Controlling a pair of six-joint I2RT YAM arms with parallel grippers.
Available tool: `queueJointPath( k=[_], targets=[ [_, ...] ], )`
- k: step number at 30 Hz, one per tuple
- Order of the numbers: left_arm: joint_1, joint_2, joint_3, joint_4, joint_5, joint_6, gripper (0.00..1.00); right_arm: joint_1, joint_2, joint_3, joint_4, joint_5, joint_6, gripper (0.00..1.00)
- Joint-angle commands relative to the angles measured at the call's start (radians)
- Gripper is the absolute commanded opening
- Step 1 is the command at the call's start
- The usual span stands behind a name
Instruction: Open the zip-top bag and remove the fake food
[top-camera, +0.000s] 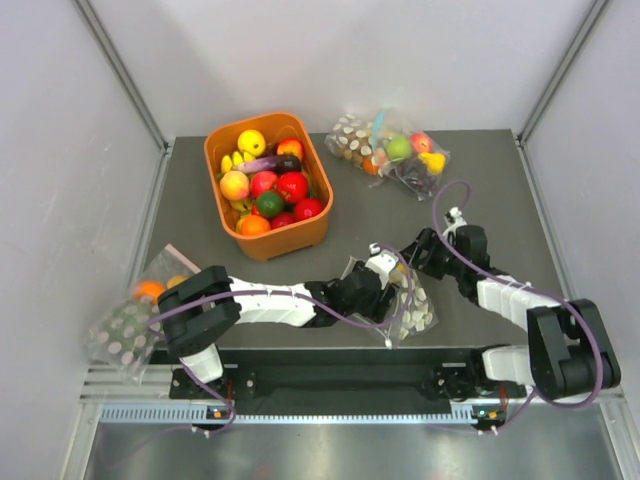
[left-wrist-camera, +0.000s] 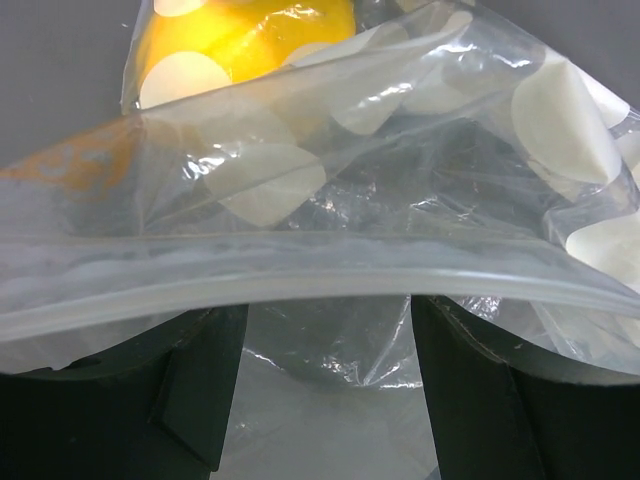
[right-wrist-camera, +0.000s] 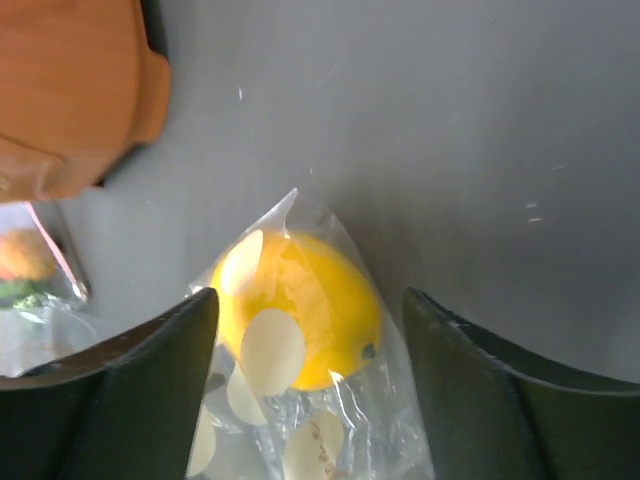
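- Both spread: our left end effector at the bag's zip edge, our right end effector straddling its yellow fruit, near-middle of the table.
- We might pinch fruit, or lose slack film.

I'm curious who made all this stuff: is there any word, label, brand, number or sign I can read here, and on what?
No readable text anywhere.
zip-top bag: plain white dots only; one dot in the right wrist view has faint marks, too blurred to read.
orange tub: no label showing.
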Motion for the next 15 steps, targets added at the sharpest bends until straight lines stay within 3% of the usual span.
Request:
queueJointPath(
  k=[1, 3, 6, 7, 9, 15],
  targets=[
    [0.001, -0.014, 0.005, 0.057, -0.023, 0.014, 0.71, 0.073, 0.052, 0.043, 0.106, 0.023, -0.018, 0.71],
    [0.001, -0.014, 0.003, 0.059, -0.024, 0.014, 0.71, 0.093, 0.073, 0.040, 0.119, 0.045, -0.018, 0.66],
    [0.005, -0.015, -0.002, 0.057, -0.035, 0.017, 0.71, 0.116, 0.081, 0.033, 0.102, 0.071, -0.025, 0.45],
    [0.008, -0.017, -0.006, 0.057, -0.039, 0.017, 0.71, 0.118, 0.078, 0.030, 0.096, 0.078, -0.035, 0.32],
    [0.016, -0.023, -0.017, 0.060, -0.059, 0.016, 0.71, 0.121, 0.066, 0.017, 0.074, 0.095, -0.045, 0.17],
    [0.033, -0.032, -0.037, 0.122, -0.070, 0.016, 0.77, 0.124, 0.018, -0.016, 0.033, 0.117, -0.068, 0.00]
  ],
)
